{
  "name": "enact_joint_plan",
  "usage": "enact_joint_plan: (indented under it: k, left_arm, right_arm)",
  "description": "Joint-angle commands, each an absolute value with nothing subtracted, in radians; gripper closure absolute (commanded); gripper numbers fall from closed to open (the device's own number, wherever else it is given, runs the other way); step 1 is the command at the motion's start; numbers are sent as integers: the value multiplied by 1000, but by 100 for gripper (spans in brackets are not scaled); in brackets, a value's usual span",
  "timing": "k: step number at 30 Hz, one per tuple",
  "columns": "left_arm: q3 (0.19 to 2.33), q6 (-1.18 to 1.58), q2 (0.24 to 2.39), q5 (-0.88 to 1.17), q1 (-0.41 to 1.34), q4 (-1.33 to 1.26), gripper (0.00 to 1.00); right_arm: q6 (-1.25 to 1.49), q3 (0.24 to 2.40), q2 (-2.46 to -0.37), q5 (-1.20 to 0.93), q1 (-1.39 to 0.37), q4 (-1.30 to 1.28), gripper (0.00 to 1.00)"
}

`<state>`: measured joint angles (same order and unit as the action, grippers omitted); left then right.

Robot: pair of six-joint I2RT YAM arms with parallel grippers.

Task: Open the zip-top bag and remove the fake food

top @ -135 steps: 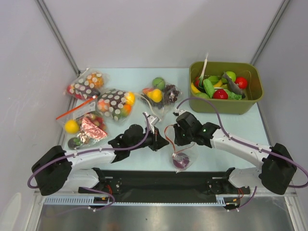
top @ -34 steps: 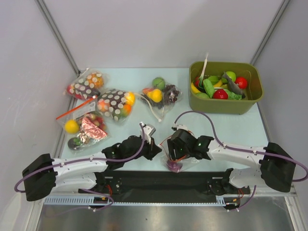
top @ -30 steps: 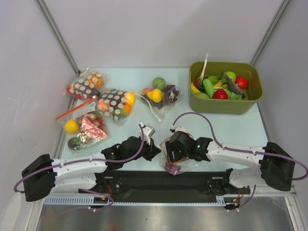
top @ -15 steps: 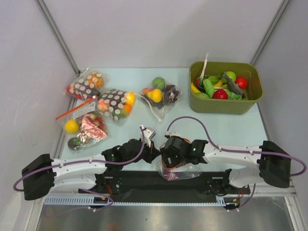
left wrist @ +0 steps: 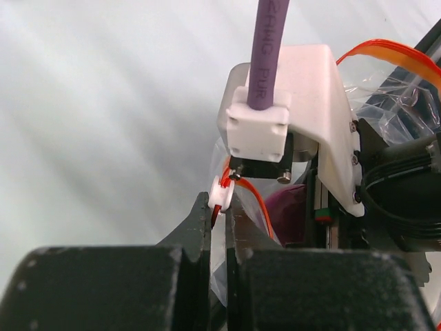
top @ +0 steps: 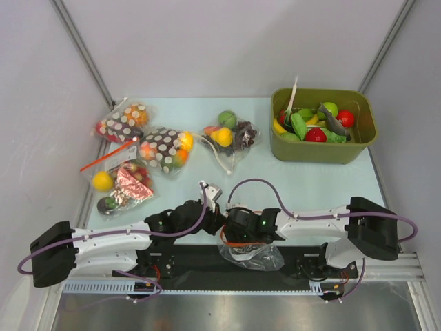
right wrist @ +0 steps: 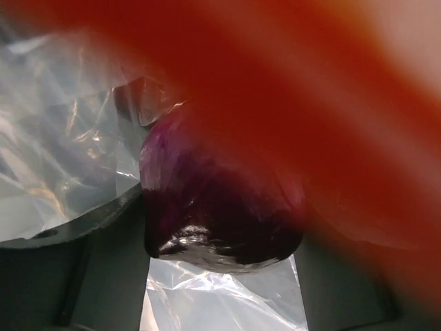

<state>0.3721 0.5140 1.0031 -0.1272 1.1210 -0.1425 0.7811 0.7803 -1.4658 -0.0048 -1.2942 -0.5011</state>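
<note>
Bag (top: 253,255) at 6 o'clock edge of surface (top: 310,186) | left claw (left wrist: 218,207) pinching white zip slider (left wrist: 220,193) | right claw (top: 239,233), 3 o'clock of it, clamped on purple piece (right wrist: 220,200)

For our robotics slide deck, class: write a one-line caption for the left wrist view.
Left tool pinches the red-orange zip strip of the zip-top bag, purple piece visible inside.

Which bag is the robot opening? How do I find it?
Find the blue table, then its near edge where the left hand and right hand meet. The crinkly clear bag is right there. Unlike the bags farther back, it has a round purple piece inside.
</note>
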Motion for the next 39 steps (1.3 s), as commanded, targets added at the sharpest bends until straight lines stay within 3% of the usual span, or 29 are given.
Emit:
enact_joint_plan:
  k: [1,5,13,21,39]
  left_arm:
    - [383,499,966,-183,1120,-183,100]
    - [396,483,959,-192,1120,-173,100]
    - [431,443,962,-198,1120,-190,100]
    - [511,391,1066,-242,1120,-195,100]
    - [571,370,1198,-293,1112,-213,100]
  right_arm:
    - [781,804,-1457,0,-1315,-541,44]
    - [764,842,-1379,121,-1287,-609,52]
    - [669,804,-1161,249,-1129,-533,52]
    - [505,670,-1074,160,-936,-221,50]
    - [537,637,-924,-170,-789,-32,50]
